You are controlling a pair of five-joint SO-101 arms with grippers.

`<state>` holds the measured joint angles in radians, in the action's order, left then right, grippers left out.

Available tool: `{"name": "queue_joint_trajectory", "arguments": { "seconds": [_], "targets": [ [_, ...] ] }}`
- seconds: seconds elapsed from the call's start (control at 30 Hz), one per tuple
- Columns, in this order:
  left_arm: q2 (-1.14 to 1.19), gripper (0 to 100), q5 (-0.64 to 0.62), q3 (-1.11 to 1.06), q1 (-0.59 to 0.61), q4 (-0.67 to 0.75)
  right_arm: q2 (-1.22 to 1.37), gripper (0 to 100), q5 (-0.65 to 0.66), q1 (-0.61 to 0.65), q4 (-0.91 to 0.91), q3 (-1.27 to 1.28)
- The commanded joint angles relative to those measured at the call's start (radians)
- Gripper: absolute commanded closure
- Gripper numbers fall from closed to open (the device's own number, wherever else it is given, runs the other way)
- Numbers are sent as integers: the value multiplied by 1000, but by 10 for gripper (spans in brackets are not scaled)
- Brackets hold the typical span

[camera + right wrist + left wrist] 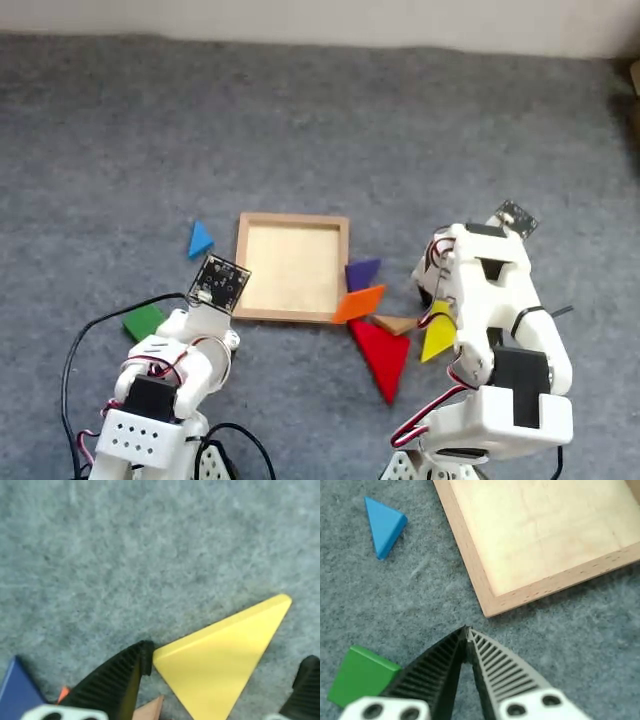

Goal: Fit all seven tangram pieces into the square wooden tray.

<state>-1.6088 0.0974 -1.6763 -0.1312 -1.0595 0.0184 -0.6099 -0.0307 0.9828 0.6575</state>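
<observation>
Over the table, from the high view, the square wooden tray [290, 218] lies empty and all seven pieces are outside it on the grey carpet [300, 120]. The blue triangle [200, 240] and the green piece [143, 322] are on the side of my left arm. The purple piece [361, 273], the orange piece [359, 303], the tan triangle [397, 323], the red triangle [383, 355] and the yellow triangle [437, 338] crowd together on the side of my right arm. From my left wrist, my left pincer [466, 630] is clenched on nothing, its tips pressed together just before the corner of the tray [470, 565]. The green piece [360, 675] lies beside it and the blue triangle [384, 525] farther ahead. I judge that if I go down here, the tips can catch this corner and push the loose tray. I also cannot take the green piece before I release the jaws. From my right wrist, my right pincer [227, 665] is released wide, and the yellow triangle [235, 635] lies flat between its two fingers, one fingertip [144, 657] just at its corner. I think the slanted edges can make the piece slip out when I clench. It is thin on soft carpet, so the fingers may ride over it. The tan triangle [150, 710] just beside that finger may be dragged along.
</observation>
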Motion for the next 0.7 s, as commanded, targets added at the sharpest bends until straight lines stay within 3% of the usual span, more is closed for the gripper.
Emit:
{"name": "queue_joint_trajectory", "arguments": {
  "seconds": [0.0,0.13,0.4,0.67],
  "targets": [
    [-8,994,8,-28,4,0,-8,638,9,-35,1,-45],
    [-8,994,8,-28,4,0,-10,714,17,-31,47,-54],
    [-8,994,8,-28,4,0,-45,714,124,-25,82,-58],
    [-8,994,8,-28,4,0,-302,716,292,8,82,-48]
  ]
}}
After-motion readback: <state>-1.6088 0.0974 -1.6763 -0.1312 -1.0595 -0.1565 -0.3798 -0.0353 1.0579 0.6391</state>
